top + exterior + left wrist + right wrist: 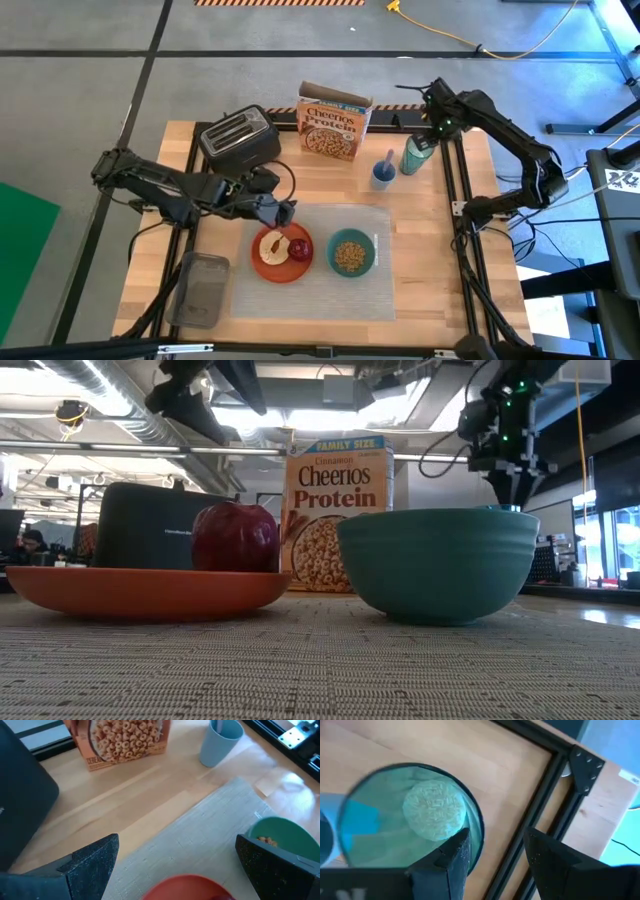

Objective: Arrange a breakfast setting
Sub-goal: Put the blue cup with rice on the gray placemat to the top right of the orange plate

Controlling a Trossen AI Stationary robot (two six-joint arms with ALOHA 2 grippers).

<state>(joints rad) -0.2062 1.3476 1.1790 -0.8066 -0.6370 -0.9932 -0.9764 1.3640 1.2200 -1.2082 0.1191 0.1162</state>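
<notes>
Jaws apart, right gripper point(492, 857) straddles the green tumbler's point(410, 815) rim.

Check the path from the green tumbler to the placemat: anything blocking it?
Yes. The small blue cup stands right beside the green tumbler, between it and the placemat. The right claw sits at the tumbler's rim, one finger over it. The mat's corner nearest the tumbler looks free of dishes.

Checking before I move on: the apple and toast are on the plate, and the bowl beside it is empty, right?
Not quite. The bowl is not empty: the high view shows cereal in it. The rest holds: the apple and toast lie on the plate, with the bowl beside it.
</notes>
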